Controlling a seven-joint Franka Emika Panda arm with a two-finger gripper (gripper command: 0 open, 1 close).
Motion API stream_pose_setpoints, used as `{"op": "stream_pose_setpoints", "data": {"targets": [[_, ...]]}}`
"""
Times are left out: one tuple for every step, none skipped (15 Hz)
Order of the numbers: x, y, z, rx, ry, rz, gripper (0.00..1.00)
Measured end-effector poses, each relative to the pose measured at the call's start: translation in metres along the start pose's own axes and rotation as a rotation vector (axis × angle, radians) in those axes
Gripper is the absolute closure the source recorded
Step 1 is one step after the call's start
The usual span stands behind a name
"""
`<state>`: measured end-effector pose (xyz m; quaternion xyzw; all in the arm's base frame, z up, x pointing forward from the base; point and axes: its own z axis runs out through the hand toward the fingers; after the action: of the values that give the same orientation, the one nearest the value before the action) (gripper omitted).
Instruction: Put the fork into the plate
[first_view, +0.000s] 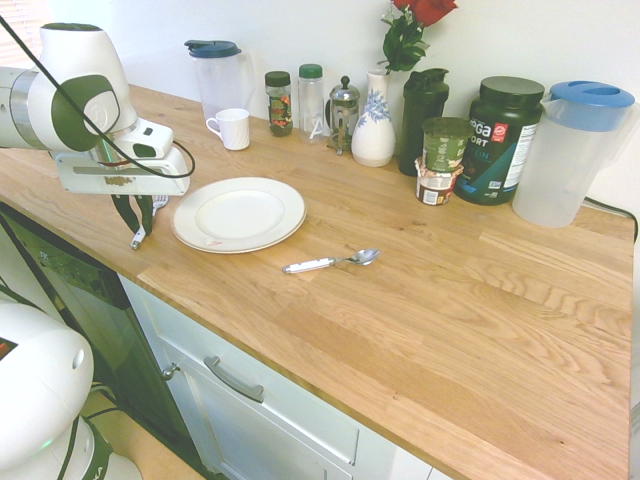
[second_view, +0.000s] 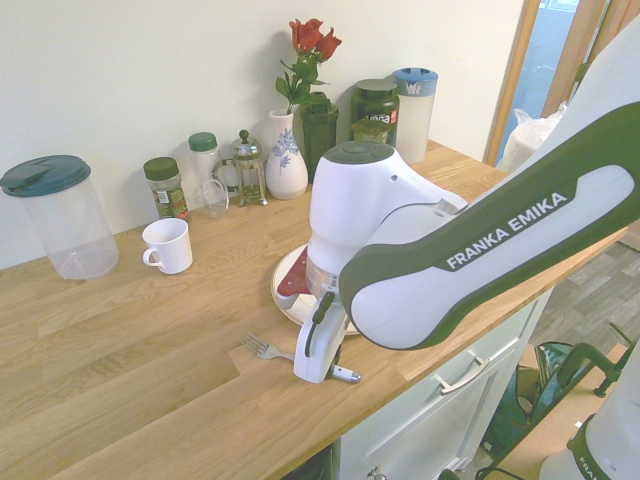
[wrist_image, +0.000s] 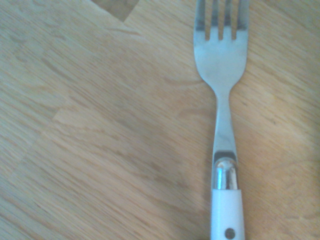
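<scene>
The fork (first_view: 157, 204) has silver tines and a white handle and lies on the wooden counter, just left of the round white plate (first_view: 240, 214). My gripper (first_view: 135, 222) stands straight down over the handle, its fingers drawn in against it on both sides. The second exterior view has the tines (second_view: 259, 347) sticking out left of the gripper (second_view: 318, 366) and the handle end out right. There the arm hides most of the plate (second_view: 286, 300). Close up, the wrist view gives the fork (wrist_image: 222, 100) flat on the wood.
A white-handled spoon (first_view: 330, 262) lies right of the plate. Along the wall stand a lidded pitcher (first_view: 218, 75), a white mug (first_view: 232, 128), jars, a vase (first_view: 373, 120) with roses, tubs and a blue-lidded pitcher (first_view: 575, 150). The counter's front edge is close to the fork.
</scene>
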<state>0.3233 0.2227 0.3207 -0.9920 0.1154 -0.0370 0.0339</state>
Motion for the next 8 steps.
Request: {"op": "stream_pose_setpoints", "data": {"targets": [[0.001, 0.000, 0.000, 0.000, 0.001, 0.003, 1.00], [0.001, 0.001, 0.000, 0.001, 0.002, 0.005, 1.00], [0.002, 0.001, -0.001, 0.002, 0.004, 0.008, 1.00], [0.003, 0.001, -0.001, 0.007, 0.010, 0.011, 1.00], [0.005, -0.001, -0.003, 0.017, 0.020, 0.012, 1.00], [0.008, -0.004, -0.008, 0.029, 0.032, 0.013, 1.00], [0.012, -0.011, -0.016, 0.046, 0.046, 0.014, 1.00], [0.018, -0.018, -0.026, 0.066, 0.062, 0.018, 1.00]]}}
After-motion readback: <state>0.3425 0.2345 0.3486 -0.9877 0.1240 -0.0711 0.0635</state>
